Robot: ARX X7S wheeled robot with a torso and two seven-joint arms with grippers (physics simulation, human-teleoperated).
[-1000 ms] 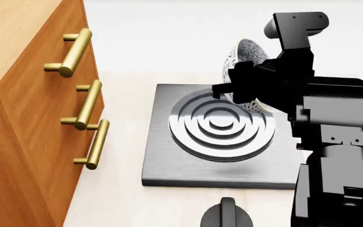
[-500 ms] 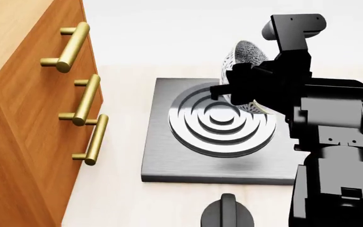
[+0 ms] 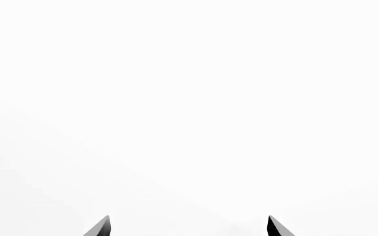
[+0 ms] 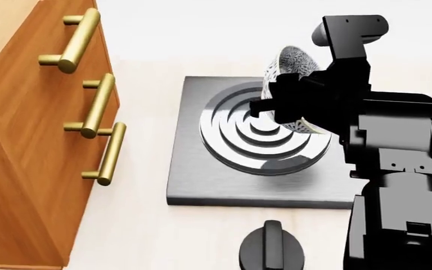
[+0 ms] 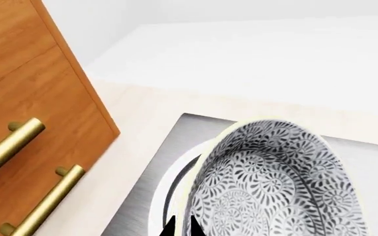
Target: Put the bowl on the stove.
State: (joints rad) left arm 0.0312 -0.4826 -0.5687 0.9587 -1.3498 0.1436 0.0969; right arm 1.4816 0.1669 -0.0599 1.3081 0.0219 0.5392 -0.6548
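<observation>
Currently the right gripper (image 4: 265, 107) holds the bowl (image 4: 295, 70) by its rim, jaws clamped on it, tilted nearly on edge above the far right part of the stove (image 4: 201, 180). The right wrist view shows the bowl's patterned inside, with the ring burner (image 4: 238, 140) below. To finish well, the arm should probably level the bowl, centre it over the rings, lower until it rests, then release. The left gripper (image 3: 187, 227) points at blank white, its jaws apart and empty. A wooden cabinet (image 4: 28, 146) stands left; a black knob (image 4: 271, 250) sits nearer. No writing or brand is visible.
</observation>
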